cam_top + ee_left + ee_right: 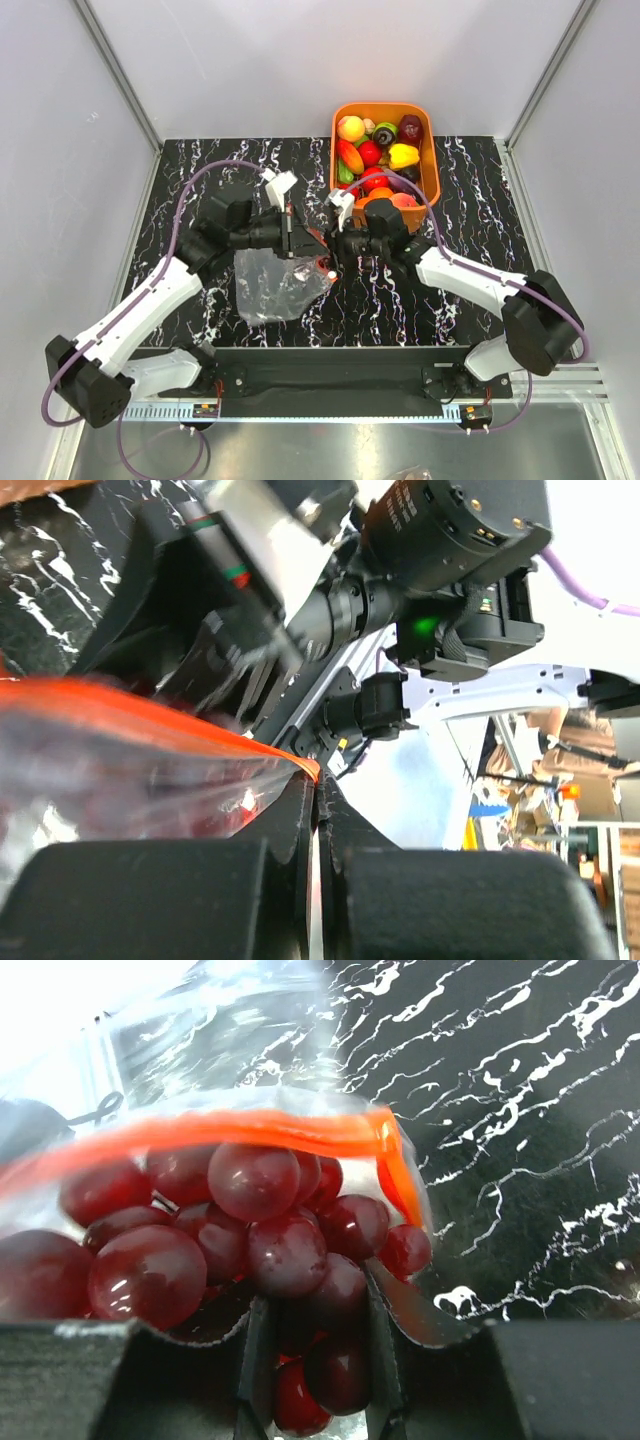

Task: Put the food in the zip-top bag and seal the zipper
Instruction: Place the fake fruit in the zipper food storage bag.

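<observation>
The zip-top bag (272,288) hangs clear and crinkled above the black marbled table between both arms. My left gripper (297,243) is shut on the bag's rim; in the left wrist view its jaws (322,790) pinch the end of the red-orange zipper (150,705). My right gripper (333,258) meets it from the right, shut on a dark red grape bunch (260,1230) of the food. The bunch sits at the bag's mouth, with the zipper (250,1130) running across its top. How far the grapes are inside I cannot tell.
An orange basket (430,160) stands at the back right of the table, holding several more toy fruits and vegetables (375,150). The two grippers are almost touching above the bag's right edge. Grey walls enclose the table on three sides.
</observation>
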Motion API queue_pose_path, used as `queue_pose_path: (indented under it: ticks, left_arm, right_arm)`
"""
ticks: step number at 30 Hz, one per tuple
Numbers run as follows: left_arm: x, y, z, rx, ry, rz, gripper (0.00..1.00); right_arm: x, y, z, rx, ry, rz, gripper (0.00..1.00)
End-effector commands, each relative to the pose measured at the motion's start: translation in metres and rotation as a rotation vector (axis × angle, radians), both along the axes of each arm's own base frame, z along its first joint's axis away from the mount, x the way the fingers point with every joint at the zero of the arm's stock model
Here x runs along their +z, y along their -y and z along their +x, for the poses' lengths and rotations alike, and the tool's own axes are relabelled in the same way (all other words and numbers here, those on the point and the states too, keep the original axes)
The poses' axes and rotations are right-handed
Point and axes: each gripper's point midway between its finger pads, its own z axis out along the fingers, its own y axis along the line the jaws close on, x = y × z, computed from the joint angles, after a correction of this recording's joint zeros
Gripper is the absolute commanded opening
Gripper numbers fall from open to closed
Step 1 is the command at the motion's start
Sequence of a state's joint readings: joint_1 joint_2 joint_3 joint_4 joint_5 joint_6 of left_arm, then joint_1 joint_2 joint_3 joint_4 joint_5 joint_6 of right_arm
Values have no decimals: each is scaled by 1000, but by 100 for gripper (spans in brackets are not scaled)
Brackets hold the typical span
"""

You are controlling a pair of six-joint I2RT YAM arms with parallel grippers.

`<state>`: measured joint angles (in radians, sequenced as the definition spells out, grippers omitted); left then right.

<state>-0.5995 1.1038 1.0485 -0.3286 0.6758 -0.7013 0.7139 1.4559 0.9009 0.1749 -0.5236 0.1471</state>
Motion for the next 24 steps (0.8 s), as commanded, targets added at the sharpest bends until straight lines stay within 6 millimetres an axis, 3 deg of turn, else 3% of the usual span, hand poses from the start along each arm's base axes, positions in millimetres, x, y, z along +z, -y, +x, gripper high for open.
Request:
queue_pose_path:
  ticks: [1, 5, 9, 24]
  left_arm:
    - [34, 23, -16, -141, 96, -78, 0]
    - [26, 36, -18, -174, 123, -26, 0]
    - [21, 27, -9, -121, 177, 45, 0]
    - [-6, -6, 29, 66, 272, 234, 0]
  right_arm:
    - [15, -15, 10, -40, 64, -38, 24]
    - [13, -28, 5, -35, 64, -54, 24]
    - [21, -28, -6, -12, 56, -5, 24]
    - [46, 10, -60, 17, 169, -3, 26]
